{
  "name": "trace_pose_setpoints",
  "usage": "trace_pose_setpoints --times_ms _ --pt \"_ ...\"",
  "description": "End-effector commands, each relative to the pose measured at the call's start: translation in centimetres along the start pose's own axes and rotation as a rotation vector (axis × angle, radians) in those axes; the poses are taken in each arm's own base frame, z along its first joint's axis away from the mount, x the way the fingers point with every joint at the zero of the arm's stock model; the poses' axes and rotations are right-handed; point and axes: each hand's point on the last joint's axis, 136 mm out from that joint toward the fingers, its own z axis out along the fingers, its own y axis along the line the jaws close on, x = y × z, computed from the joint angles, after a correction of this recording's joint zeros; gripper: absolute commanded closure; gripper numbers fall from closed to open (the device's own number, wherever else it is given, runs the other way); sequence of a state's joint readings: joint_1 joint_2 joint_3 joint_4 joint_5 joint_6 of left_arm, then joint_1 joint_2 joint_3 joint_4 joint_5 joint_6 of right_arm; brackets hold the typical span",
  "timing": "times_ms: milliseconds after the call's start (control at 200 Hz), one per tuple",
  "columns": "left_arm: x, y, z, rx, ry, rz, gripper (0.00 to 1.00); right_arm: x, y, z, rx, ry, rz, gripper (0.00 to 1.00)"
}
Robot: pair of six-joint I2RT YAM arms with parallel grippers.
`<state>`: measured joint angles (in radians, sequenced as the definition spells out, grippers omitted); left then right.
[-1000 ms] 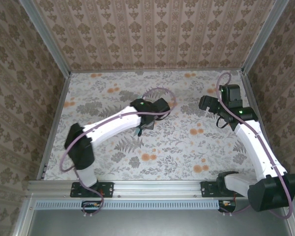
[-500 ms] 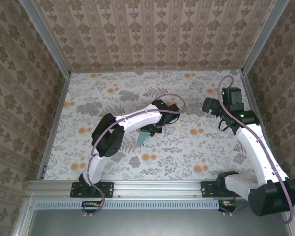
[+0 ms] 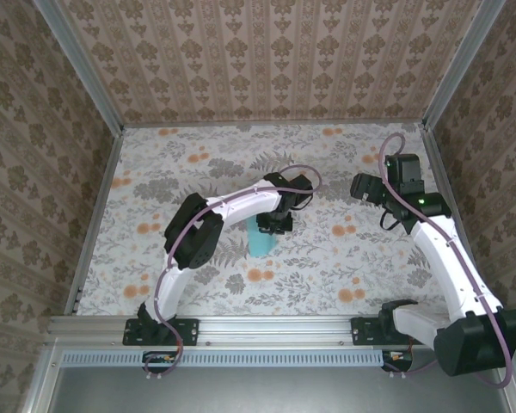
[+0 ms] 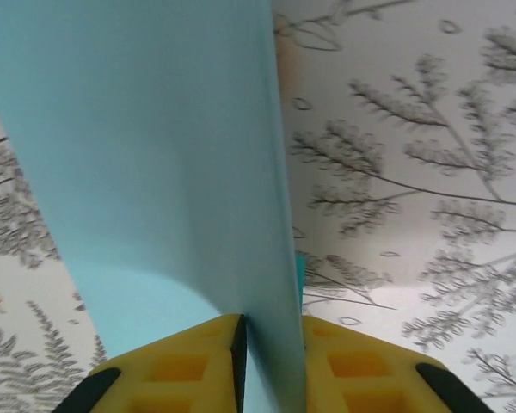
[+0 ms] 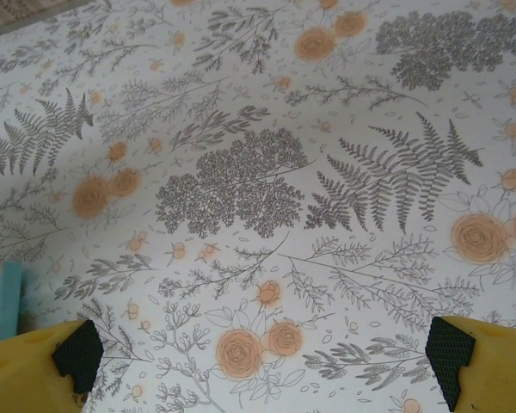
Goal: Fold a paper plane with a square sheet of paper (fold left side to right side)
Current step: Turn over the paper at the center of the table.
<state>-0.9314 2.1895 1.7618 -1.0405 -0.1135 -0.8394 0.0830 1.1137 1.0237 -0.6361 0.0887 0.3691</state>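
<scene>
Left wrist view is showing the left gripper (image 4: 271, 331) with its jaws slightly apart and the paper (image 4: 155, 155) running between them; whether they are pinching it, I cannot tell. The paper is stretching straight ahead of the fingers, long axis in line with them, one layer bowing off to their left. The right gripper (image 5: 262, 353) is gaping wide on nothing, with the paper lying well apart to its left, so the left arm looks nearer for the next fold.

Left arm (image 3: 232, 205), right arm (image 3: 447, 258): white links, black joints, purple cable (image 3: 382, 155) along each, green light (image 3: 421, 200) near wrist, yellow jaws, black pads (image 5: 79, 351).
</scene>
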Motion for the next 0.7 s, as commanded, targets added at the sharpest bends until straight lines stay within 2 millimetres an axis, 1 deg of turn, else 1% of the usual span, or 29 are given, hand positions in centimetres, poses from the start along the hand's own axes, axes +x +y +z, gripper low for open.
trace_pose_setpoints --times_ms 0,85,140,195,220,270,300,370,455,485,530,540,550,605,615,695 --pt "0.1 -1.4 0.1 0.097 0.052 0.066 0.71 1.1 0.6 0.7 -0.042 0.056 0.013 0.00" --pt "0.0 -1.9 -0.7 0.154 0.037 0.102 0.65 1.6 1.4 1.1 -0.087 0.086 0.014 0.00" --pt "-0.3 -2.3 -1.8 0.208 0.008 0.126 0.61 1.9 2.1 1.3 -0.122 0.108 0.014 0.00" --pt "-0.7 -2.6 -3.1 0.274 -0.031 0.142 0.54 2.3 2.6 1.6 -0.149 0.133 0.023 0.00" --pt "-0.7 -2.8 -3.3 0.303 -0.041 0.149 0.51 2.5 2.9 1.7 -0.170 0.143 0.026 0.00" --pt "-1.2 -3.0 -4.9 0.381 -0.082 0.153 0.47 2.9 3.7 2.0 -0.210 0.167 0.029 0.00" --pt "-1.4 -3.0 -5.6 0.423 -0.102 0.156 0.45 3.1 4.2 2.2 -0.238 0.179 0.031 0.00" --pt "-1.9 -2.1 -7.1 0.495 -0.143 0.147 0.42 3.6 5.6 2.6 -0.304 0.216 0.036 0.01" --pt "-2.4 -0.2 -8.0 0.538 -0.178 0.119 0.42 4.4 7.5 3.2 -0.374 0.265 0.036 0.10" --pt "-2.7 0.6 -8.3 0.552 -0.190 0.103 0.42 4.6 8.2 3.4 -0.395 0.282 0.036 0.14" --pt "-2.8 1.8 -8.2 0.578 -0.195 0.073 0.43 5.4 9.2 3.8 -0.417 0.322 0.037 0.21" --pt "-2.8 2.1 -8.1 0.584 -0.196 0.065 0.44 5.1 9.8 3.9 -0.437 0.311 0.033 0.24" --pt "-2.9 2.3 -8.1 0.592 -0.199 0.057 0.44 5.1 9.9 4.0 -0.440 0.313 0.033 0.24" --pt "-3.1 3.6 -7.6 0.638 -0.197 0.007 0.45 5.6 11.6 4.5 -0.476 0.338 0.027 0.33" --pt "-3.2 3.7 -7.8 0.651 -0.202 0.000 0.45 6.0 12.0 5.0 -0.476 0.357 0.028 0.36" --pt "-3.3 5.2 -7.1 0.709 -0.200 -0.058 0.47 7.2 14.7 6.0 -0.516 0.398 -0.002 0.44"
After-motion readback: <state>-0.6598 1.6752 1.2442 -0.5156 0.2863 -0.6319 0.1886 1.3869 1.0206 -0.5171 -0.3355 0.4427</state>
